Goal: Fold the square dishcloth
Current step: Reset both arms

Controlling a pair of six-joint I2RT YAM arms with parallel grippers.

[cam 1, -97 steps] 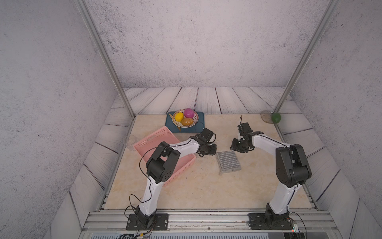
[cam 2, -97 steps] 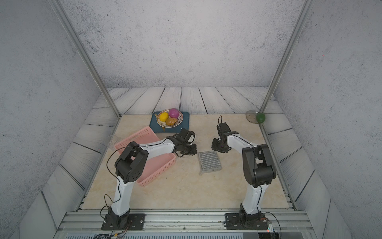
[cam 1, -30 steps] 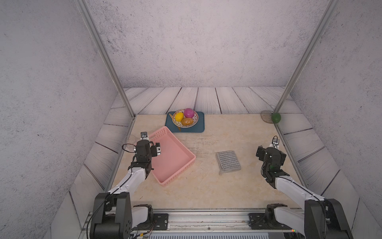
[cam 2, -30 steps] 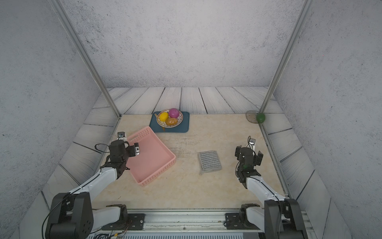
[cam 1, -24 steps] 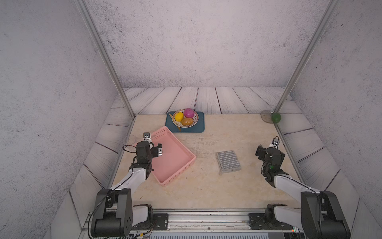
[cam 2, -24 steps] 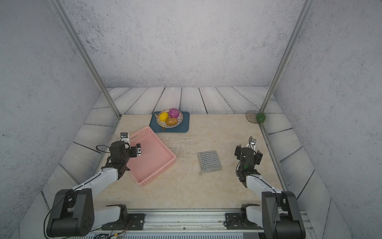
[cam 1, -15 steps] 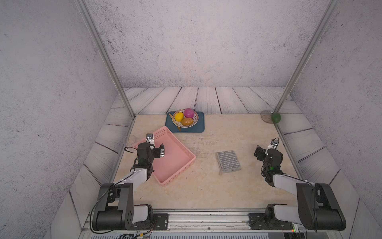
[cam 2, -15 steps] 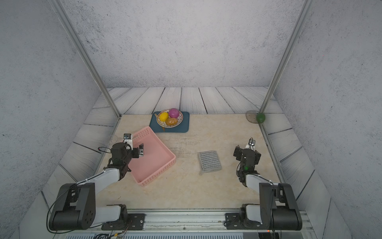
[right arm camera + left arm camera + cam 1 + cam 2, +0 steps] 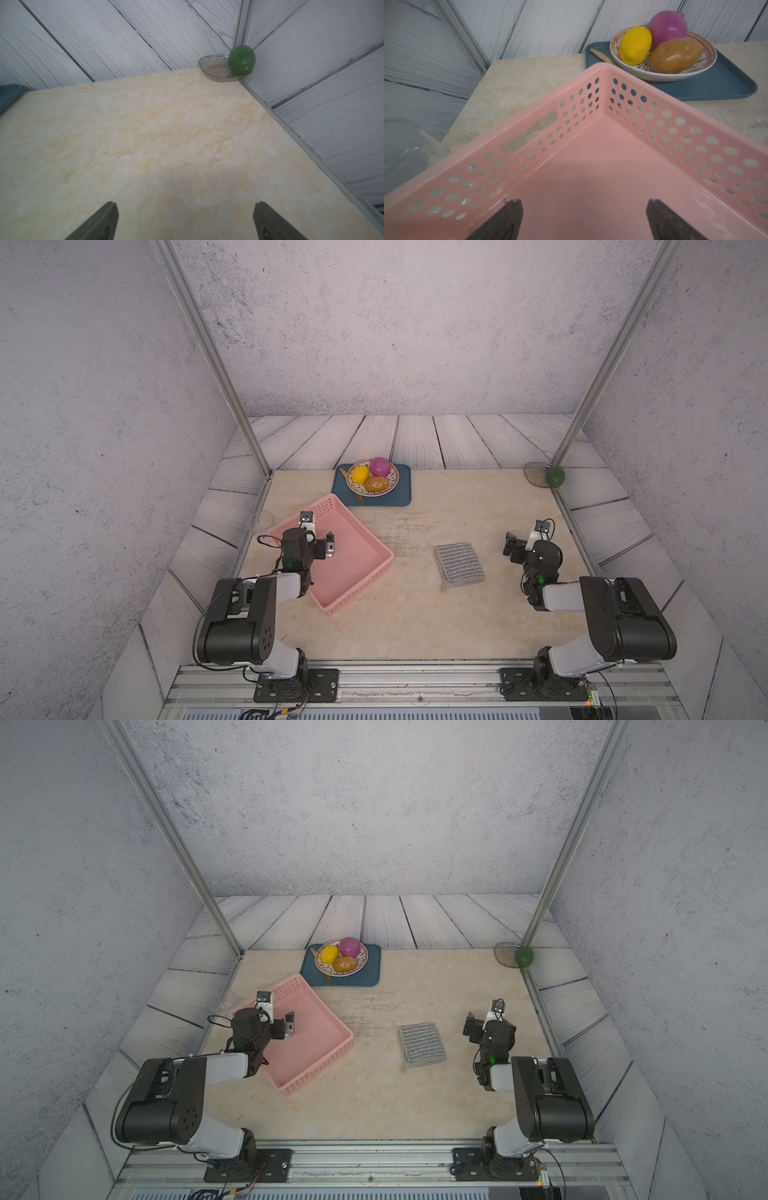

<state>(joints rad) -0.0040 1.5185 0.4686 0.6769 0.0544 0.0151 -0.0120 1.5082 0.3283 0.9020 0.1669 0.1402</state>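
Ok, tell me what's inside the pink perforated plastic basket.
Nothing lies in the pink perforated plastic basket where its floor shows. The open left hand hangs above it; in both top views the left arm hides part of the floor, so that part cannot be checked.

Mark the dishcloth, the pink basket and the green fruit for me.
dishcloth (image 9: 459, 565), in a top view, middle of its striped top face
pink basket (image 9: 654, 118), left wrist view, perforated side wall
green fruit (image 9: 241, 59), right wrist view, centre of its skin
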